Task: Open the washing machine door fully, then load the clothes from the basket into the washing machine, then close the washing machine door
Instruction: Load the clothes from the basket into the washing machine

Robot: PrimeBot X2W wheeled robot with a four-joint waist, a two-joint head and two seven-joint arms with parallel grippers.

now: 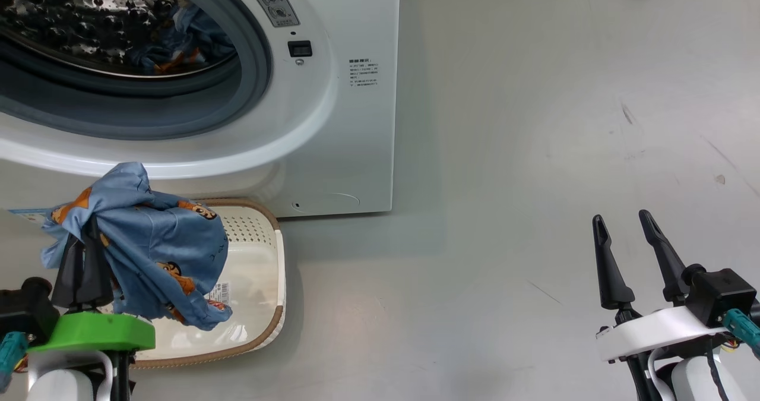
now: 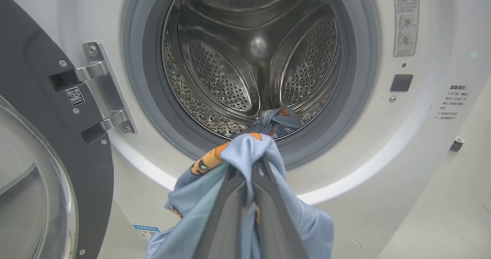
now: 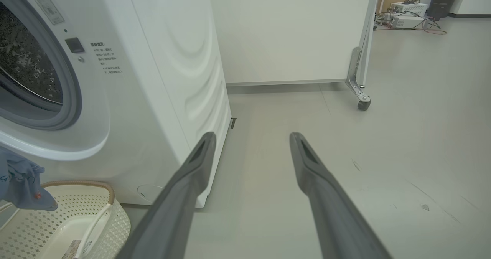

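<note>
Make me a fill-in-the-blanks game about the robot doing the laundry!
1. The left gripper is shut on a light ____ garment.
2. The washing machine door stands ____.
3. Another printed cloth lies inside the steel ____.
4. The right gripper is open and holds ____.

Missing words: blue; open; drum; nothing.
</note>
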